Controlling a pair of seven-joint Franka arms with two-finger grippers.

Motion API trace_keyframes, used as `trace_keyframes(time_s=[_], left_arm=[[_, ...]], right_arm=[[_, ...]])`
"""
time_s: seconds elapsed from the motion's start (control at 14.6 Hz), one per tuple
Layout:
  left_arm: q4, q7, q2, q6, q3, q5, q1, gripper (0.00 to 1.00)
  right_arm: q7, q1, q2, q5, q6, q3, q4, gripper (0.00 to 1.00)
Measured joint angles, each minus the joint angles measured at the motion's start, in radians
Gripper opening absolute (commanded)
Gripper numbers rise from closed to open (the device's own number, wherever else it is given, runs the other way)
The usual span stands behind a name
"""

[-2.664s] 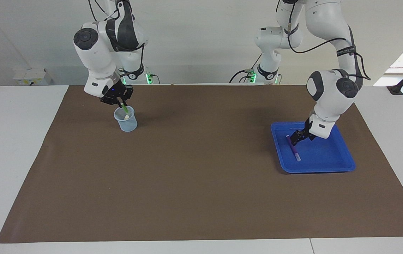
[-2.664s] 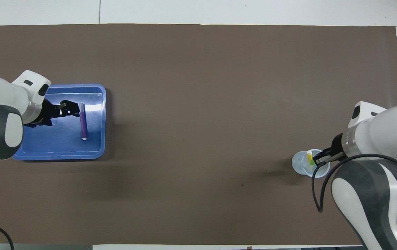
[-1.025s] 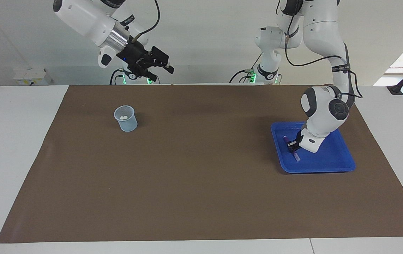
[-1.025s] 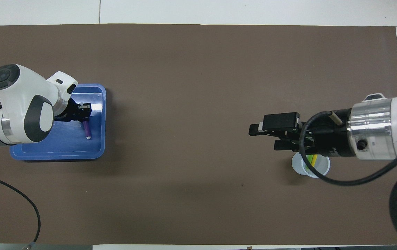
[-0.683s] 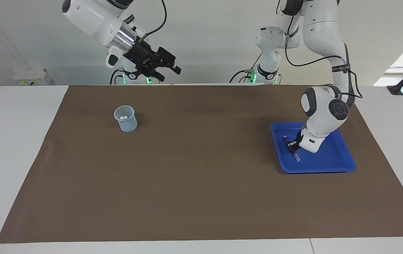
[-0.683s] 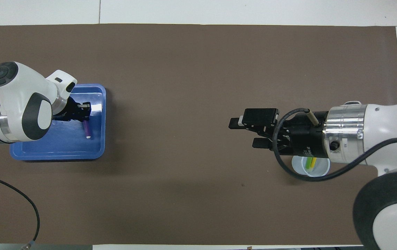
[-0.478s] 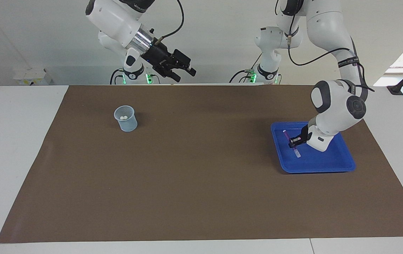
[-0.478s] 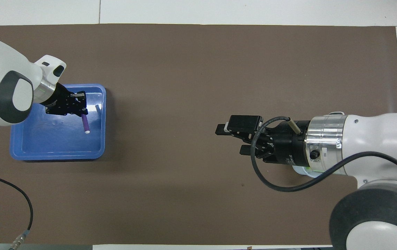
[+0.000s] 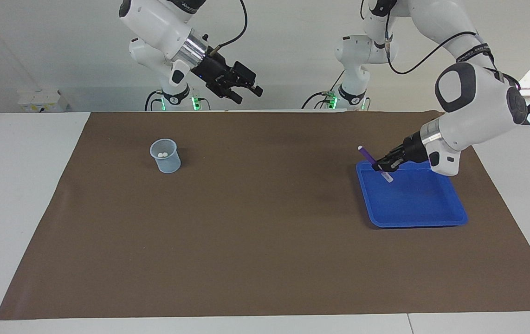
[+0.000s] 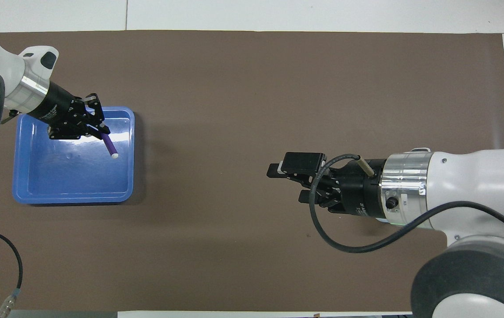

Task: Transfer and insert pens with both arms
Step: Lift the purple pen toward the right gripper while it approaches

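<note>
My left gripper [image 9: 383, 166] is shut on the purple pen [image 9: 368, 156] and holds it tilted in the air over the blue tray [image 9: 413, 199], on the tray's side farther from the robots. In the overhead view the left gripper [image 10: 96, 130] holds the pen [image 10: 110, 145] over the tray [image 10: 71, 176]. My right gripper [image 9: 248, 94] is open and empty, high over the mat's middle; it also shows in the overhead view [image 10: 287, 183]. A clear cup [image 9: 165, 156] holds two pens; only their whitish caps [image 9: 163, 154] show. The cup is hidden under the right wrist in the overhead view.
A brown mat [image 9: 265, 241] covers the table. The two arms' white bases with green lights [image 9: 179, 99] [image 9: 346, 95] stand at the robots' edge. A black cable [image 10: 13, 269] hangs from the left arm above the mat's corner.
The left gripper closed on the purple pen in the tray and lifted it. The right gripper let go of the green pen in the cup, rose and swung toward the table's middle.
</note>
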Motion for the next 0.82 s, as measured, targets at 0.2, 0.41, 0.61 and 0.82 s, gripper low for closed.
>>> trace_keyframes(time_s=[0.2,0.41,0.61,0.82], left_arm=[[-0.024,-0.211,-0.074,-0.043,-0.008,-0.118,-0.022,0.0],[-0.132,-0.396,-0.156,-0.035,-0.01,-0.25,-0.07,0.0],[-0.26,-0.504,-0.231,0.057,-0.011,-0.324,-0.14,0.0],[-0.341,-0.596,-0.283,0.149,-0.013,-0.343,-0.209,0.0]], right_arm=[[0.065,0.04,0.0,0.001,0.077,0.005,-0.004,1.0],[0.143,0.121,0.003,0.001,0.204,0.014,-0.024,1.0],[0.207,0.161,0.016,0.001,0.304,0.015,-0.029,1.0],[0.209,0.193,0.036,0.001,0.346,0.017,-0.029,1.0]])
